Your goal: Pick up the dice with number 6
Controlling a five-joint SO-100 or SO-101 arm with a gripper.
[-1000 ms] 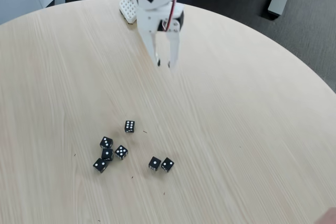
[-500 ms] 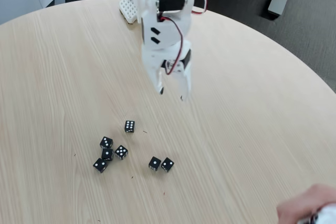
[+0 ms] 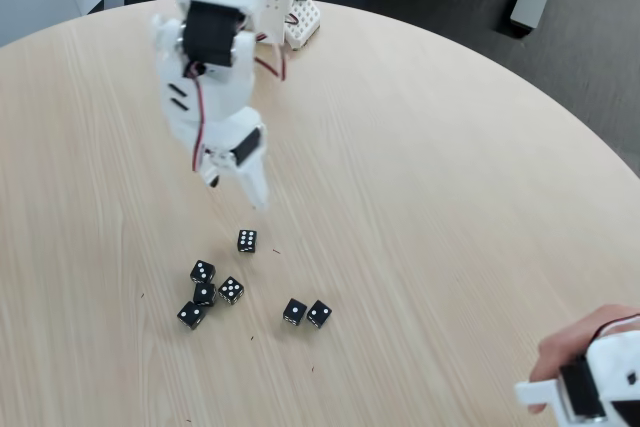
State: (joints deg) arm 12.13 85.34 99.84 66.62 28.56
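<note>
A: Dice with number 6 (image 3: 246, 240) sits on the counter (image 3: 450, 197), apart from the others and nearest the arm, its top face showing two rows of three white pips.

B: And the rest?

A: A cluster of four black dice (image 3: 204, 293) lies just below and to the left of it in the fixed view, and a pair of dice (image 3: 306, 312) touching each other sits lower right. None of them touches the six.

B: How would it handle?

A: My judgement: light, rigid, smooth-sided, so it could squirt out of a sloppy pinch. Best to close on two opposite side faces, square to them, low enough that the fingers don't ride over the top edge. The free space around it helps.

B: Where's the pincer (image 3: 235, 183)?

A: Hanging above the counter, just up and left of the six, tips pointing down toward it. The fingers stand slightly parted with nothing between them, so it is released and holding nothing.

B: Anything else about?

A: A person's hand (image 3: 575, 352) at the bottom right corner, resting by a white device (image 3: 590, 387), well apart from the dice.
</note>
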